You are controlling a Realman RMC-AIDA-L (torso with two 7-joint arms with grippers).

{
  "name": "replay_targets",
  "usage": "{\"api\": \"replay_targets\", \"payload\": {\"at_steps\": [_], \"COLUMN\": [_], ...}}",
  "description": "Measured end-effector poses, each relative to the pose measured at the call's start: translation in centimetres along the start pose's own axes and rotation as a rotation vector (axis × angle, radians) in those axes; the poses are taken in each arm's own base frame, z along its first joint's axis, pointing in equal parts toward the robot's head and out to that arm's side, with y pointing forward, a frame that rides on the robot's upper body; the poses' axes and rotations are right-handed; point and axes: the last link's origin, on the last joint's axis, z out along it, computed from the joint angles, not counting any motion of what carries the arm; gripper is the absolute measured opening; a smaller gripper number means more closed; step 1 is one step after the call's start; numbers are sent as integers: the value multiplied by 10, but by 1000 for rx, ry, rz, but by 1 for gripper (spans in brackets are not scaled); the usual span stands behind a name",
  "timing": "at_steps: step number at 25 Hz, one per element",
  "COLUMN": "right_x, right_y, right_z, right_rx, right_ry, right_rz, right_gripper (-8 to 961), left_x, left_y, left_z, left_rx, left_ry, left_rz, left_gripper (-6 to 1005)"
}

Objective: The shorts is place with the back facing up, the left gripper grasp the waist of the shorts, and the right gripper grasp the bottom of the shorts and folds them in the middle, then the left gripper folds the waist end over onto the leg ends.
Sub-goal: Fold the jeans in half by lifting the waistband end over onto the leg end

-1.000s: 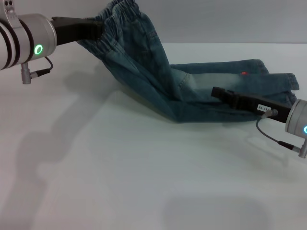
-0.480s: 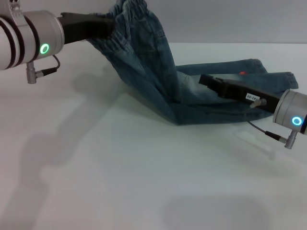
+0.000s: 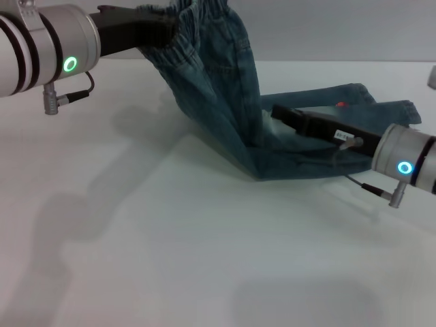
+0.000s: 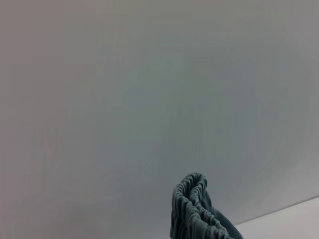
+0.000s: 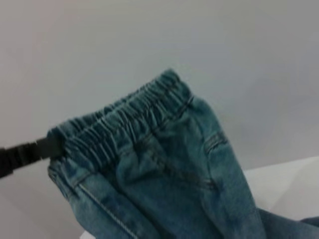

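The waist [image 3: 194,27] is pinched between the closed fingers of the left gripper [image 3: 170,33] at the upper left of the head view, and the shorts [image 3: 272,129] are draped from there down to the white table [image 3: 170,238] at centre right. The right gripper [image 3: 283,114] is laid over the folded legs at the right, and its finger spacing cannot be told. If the thin pinch on the ruffled band is lost, or the legs are dragged because that gripper is not clear, a crooked fold is likely.

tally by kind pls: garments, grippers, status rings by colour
Garments: 1, the shorts
Grippers: 2, the left gripper, the right gripper
Green rings: 1
Blue rings: 1
Total: 5
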Motion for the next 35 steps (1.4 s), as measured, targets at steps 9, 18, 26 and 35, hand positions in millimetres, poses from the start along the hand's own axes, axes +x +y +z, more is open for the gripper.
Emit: {"api": "replay_targets", "payload": {"at_steps": [9,18,26,35], "right_x": [-2,-19,-7,2], "right_y": [-4,-36,-9,24], "right_z": [12,2,16,31], "right_rx": [62,270,143,-10], "right_ry": [29,0,30,45], "right_rz": [-36,-130,-143,-134], "right_gripper": [-1,0,-1,-1], "left_x": [3,2,5,9], "left_y": [6,3,6,11], "left_z": [-2,-5,-6,-5], "left_rx": [-14,-7,-16,-30], "left_ry": [4,6,15,26], "left_rz": [13,17,28,34], "left_gripper": [110,110,109,109]}}
